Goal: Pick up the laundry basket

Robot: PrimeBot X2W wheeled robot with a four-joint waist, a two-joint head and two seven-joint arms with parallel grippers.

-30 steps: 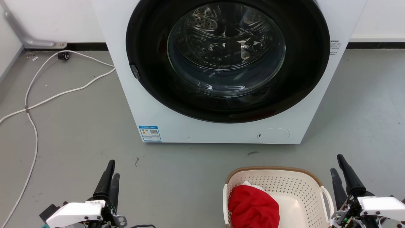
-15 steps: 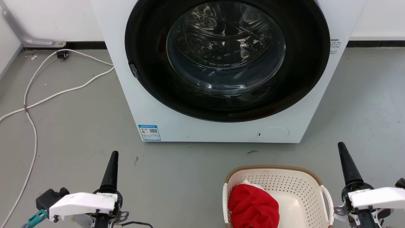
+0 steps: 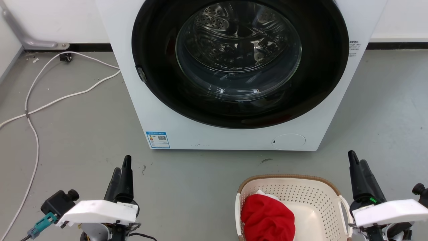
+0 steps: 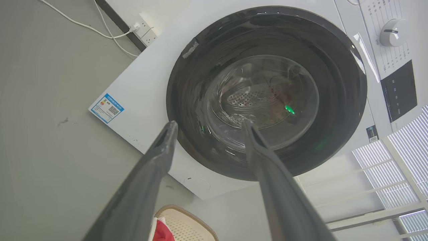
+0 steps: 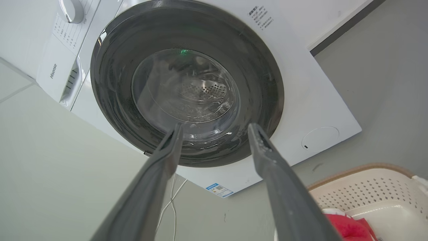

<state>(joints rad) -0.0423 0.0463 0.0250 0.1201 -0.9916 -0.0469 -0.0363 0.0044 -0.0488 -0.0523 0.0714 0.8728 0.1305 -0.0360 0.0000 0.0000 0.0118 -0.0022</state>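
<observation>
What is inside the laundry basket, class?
Inside the laundry basket lies a red garment with a bit of white cloth peeking out behind it. Whatever sits under the red garment is covered.

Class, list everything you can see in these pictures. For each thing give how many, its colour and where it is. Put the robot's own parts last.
washing machine: one, white with a round black glass door, far middle, on the floor.
laundry basket: one, cream with a brown rim, on the floor before the machine, toward the right.
red cloth: one, red, in the basket's left part.
cable: at least one, white, trailing over the floor at the left.
label: one, blue, machine's lower left corner.
floor: one, grey, under everything.
left gripper: one, dark fingers, lower left, open, empty.
right gripper: one, dark fingers, lower right, just right of the basket, open, empty.
</observation>
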